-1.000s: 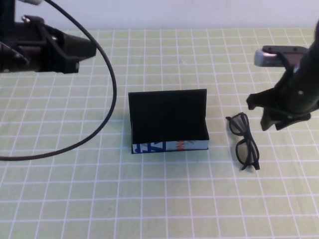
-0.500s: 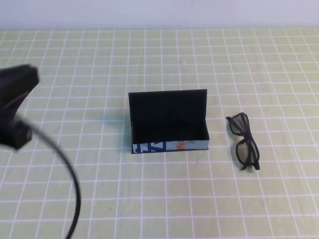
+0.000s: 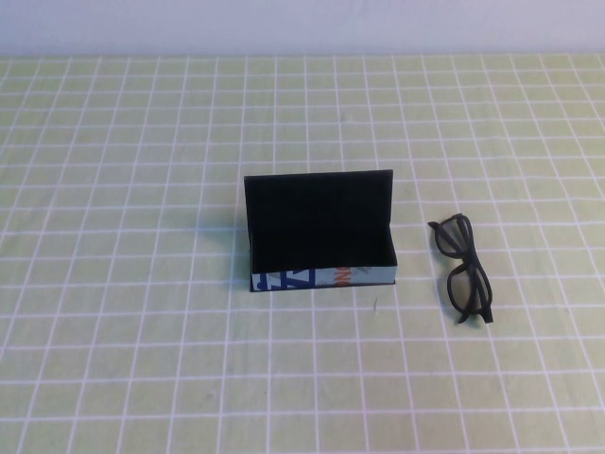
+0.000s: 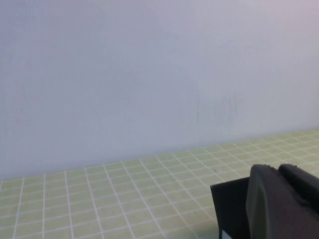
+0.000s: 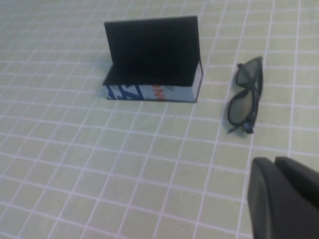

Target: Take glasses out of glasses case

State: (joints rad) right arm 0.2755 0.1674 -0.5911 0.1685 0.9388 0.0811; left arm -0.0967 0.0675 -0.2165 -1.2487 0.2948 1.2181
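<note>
Glasses lie folded on the green gridded mat, out of the case and just to its right, apart from it with a narrow strip of mat between them. They rest flat, the two lenses one behind the other along a line that runs from the far side toward the robot. The glasses case stands in the middle of the mat with its lid upright at the back and the white printed strip facing the robot; the black inside is open to view from above.

Around both things the mat is free on all sides — wide room to the left, in front and behind, and also to the right of the glasses up to the frame edge. At the far side the mat ends at a pale wall.

No arm shows in the high view. The left gripper appears only in its own wrist view as a dark rounded part, cut off by the picture edge, with a corner of the case lid beside it; whether its fingers are apart or together I cannot tell. The right gripper is likewise a dark blurred part at the edge of its wrist view, on the near side of the glasses and well apart from them — its state I also cannot tell.
</note>
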